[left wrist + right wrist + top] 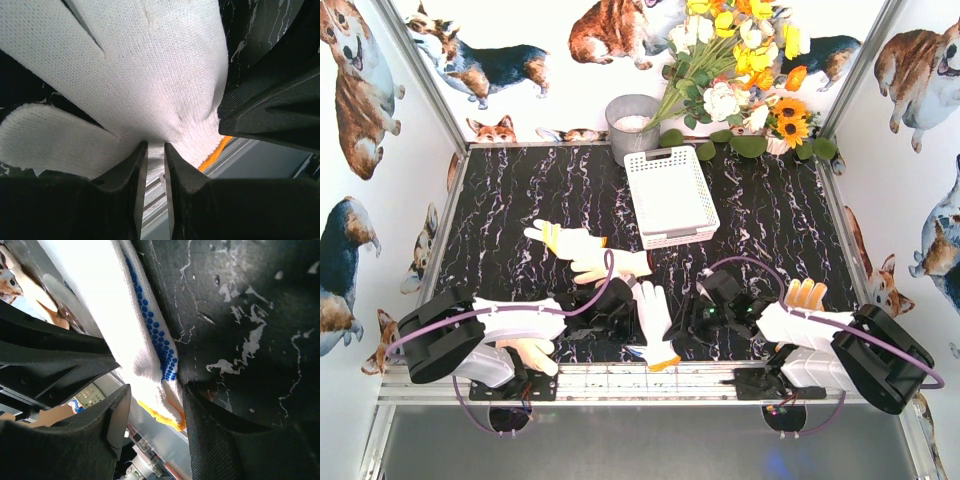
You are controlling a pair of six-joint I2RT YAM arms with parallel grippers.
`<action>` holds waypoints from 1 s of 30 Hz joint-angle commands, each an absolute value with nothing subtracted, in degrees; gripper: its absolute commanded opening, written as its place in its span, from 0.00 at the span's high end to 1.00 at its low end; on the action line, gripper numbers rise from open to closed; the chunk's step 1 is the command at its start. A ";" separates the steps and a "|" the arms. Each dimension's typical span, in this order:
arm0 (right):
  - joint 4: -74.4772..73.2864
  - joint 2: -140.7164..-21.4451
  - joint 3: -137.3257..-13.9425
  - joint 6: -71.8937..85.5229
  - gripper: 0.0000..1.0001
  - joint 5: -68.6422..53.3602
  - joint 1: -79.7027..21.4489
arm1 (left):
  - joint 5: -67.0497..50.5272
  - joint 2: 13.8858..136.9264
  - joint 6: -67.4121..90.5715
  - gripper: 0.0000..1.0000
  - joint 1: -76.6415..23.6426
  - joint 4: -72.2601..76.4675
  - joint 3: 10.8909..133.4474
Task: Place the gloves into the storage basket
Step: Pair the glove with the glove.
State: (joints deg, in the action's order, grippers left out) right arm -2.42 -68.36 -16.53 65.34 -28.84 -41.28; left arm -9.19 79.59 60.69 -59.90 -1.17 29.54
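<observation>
Found glove (653, 315) at near edge of table (770, 220), cuff overhanging, hemmed closely on both sides. Observed left jaws nearly closed at its edge, grip not discernible; right jaws part open astride cuff.

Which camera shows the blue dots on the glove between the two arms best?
Right wrist: the glove lies close up, blue dots along its edge. Top external shows no dots on it; left wrist shows only white knit and an orange cuff.

Left jaws pinched narrow, right jaws apart.
</observation>
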 commanded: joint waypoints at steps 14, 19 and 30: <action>2.81 -69.33 -15.07 73.80 0.55 -30.23 -46.41 | -6.45 78.14 60.96 0.83 -60.60 -3.95 25.14; 2.90 -65.36 -14.90 76.65 0.66 -29.03 -46.41 | -6.02 77.83 60.08 0.83 -60.86 -4.53 25.75; 4.09 -65.75 -16.47 78.32 0.93 -31.31 -46.41 | -0.27 76.29 54.80 0.79 -63.69 -9.16 29.99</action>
State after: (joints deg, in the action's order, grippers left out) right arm 0.75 -65.39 -15.07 77.08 -30.04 -46.13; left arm -5.08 76.75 58.94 -62.59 -1.96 28.25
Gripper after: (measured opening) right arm 0.096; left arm 0.200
